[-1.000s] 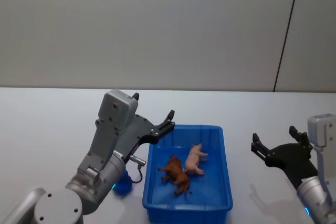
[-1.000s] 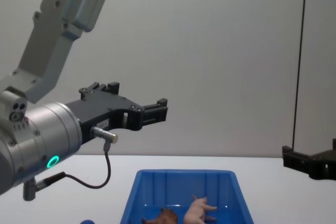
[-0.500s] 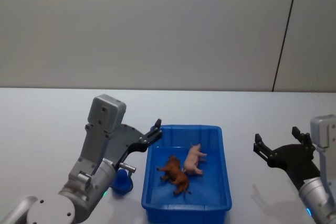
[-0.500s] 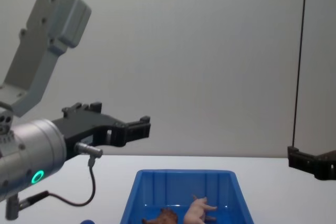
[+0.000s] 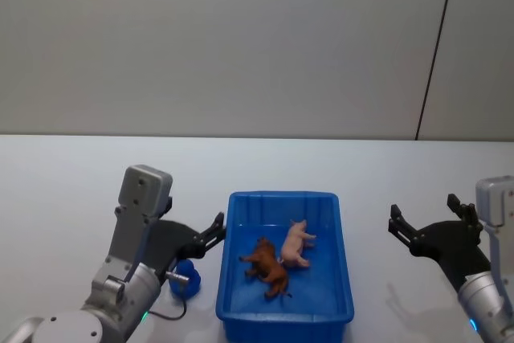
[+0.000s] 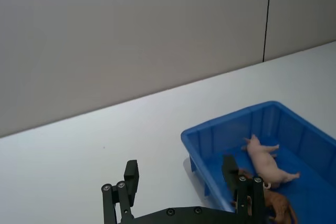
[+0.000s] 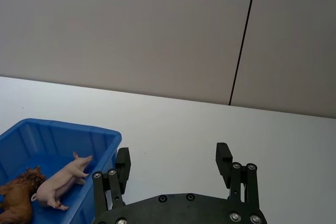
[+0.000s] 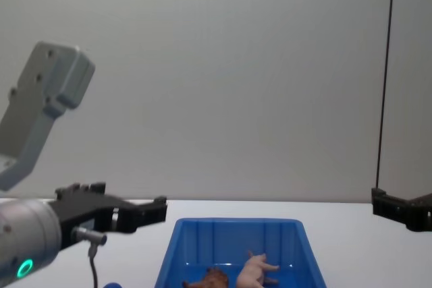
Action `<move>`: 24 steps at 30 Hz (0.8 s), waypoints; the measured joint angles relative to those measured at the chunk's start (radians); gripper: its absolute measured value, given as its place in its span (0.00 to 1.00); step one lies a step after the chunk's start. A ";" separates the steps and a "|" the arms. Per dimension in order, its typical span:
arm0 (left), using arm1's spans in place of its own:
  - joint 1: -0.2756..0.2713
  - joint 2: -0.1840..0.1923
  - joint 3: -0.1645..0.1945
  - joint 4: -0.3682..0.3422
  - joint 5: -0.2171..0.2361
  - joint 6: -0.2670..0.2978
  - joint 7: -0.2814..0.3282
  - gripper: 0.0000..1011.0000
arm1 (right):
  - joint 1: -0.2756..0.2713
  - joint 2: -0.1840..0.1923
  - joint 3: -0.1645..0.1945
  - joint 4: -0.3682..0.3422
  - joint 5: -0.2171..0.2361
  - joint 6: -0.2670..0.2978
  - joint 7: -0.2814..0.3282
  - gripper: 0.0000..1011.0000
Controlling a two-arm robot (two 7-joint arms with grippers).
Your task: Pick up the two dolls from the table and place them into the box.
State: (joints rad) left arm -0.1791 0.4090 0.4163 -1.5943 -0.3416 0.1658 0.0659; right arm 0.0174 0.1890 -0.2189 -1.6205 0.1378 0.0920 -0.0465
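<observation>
Retreating from over the bin, the left gripper (image 5: 210,237) has dropped down and back toward the robot's left, so it now hangs just beside the near left rim, at about nine o'clock from the toys, its black fingers (image 6: 130,176) spread apart and holding nothing; that reads as an arm clearing away after a release. At the centre sits the bright blue rectangular plastic box (image 5: 340,279) on the flat white table (image 5: 72,190), unmoved. Inside it lie both dolls on their sides, touching: the dark reddish-brown toy animal (image 5: 268,267) toward the robot and the pale pink pig-like figure (image 5: 296,245) at about one o'clock from it. With both toys resting on the bin floor, the task looks complete. Well apart at three o'clock, the right gripper (image 5: 428,222) hovers over bare table as before, fingers (image 7: 122,162) wide and empty, apparently parked out of the way.
</observation>
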 joint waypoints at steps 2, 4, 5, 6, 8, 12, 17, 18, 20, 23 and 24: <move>0.000 -0.002 -0.003 0.019 -0.013 0.008 0.000 0.99 | 0.000 0.000 0.000 0.000 0.000 0.000 0.000 0.99; -0.002 -0.005 -0.005 0.041 -0.024 0.013 0.000 0.99 | 0.000 0.000 0.000 -0.001 0.000 0.000 0.000 0.99; -0.003 -0.006 -0.006 0.047 -0.028 0.014 0.000 0.99 | 0.000 0.000 0.000 -0.001 0.000 0.000 -0.001 0.99; -0.004 -0.007 -0.007 0.053 -0.032 0.016 0.000 0.99 | -0.001 0.000 0.000 -0.001 0.000 0.000 -0.001 0.99; -0.007 -0.011 -0.010 0.074 -0.041 0.020 -0.001 0.99 | -0.001 0.001 0.000 -0.001 0.000 0.000 -0.001 0.99; -0.013 -0.016 -0.014 0.101 -0.051 0.028 -0.004 0.99 | -0.001 0.001 0.000 -0.002 0.000 0.000 -0.001 0.99; -0.023 -0.023 -0.019 0.134 -0.057 0.043 -0.011 0.99 | -0.001 0.001 0.000 -0.002 0.000 0.000 -0.001 0.99; -0.027 -0.025 -0.020 0.143 -0.058 0.050 -0.015 0.99 | -0.001 0.001 0.000 -0.002 0.000 0.000 -0.001 0.99; -0.030 -0.027 -0.021 0.151 -0.059 0.056 -0.018 0.99 | -0.001 0.001 0.000 -0.002 0.000 0.000 -0.001 0.99; -0.039 -0.032 -0.023 0.168 -0.059 0.069 -0.027 0.99 | -0.001 0.001 0.000 -0.002 0.000 0.000 -0.001 0.99; -0.043 -0.034 -0.024 0.176 -0.059 0.076 -0.032 0.99 | -0.001 0.001 0.000 -0.002 0.000 0.000 -0.001 0.99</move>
State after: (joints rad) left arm -0.2216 0.3751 0.3924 -1.4183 -0.4007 0.2413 0.0342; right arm 0.0160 0.1901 -0.2186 -1.6221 0.1379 0.0919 -0.0478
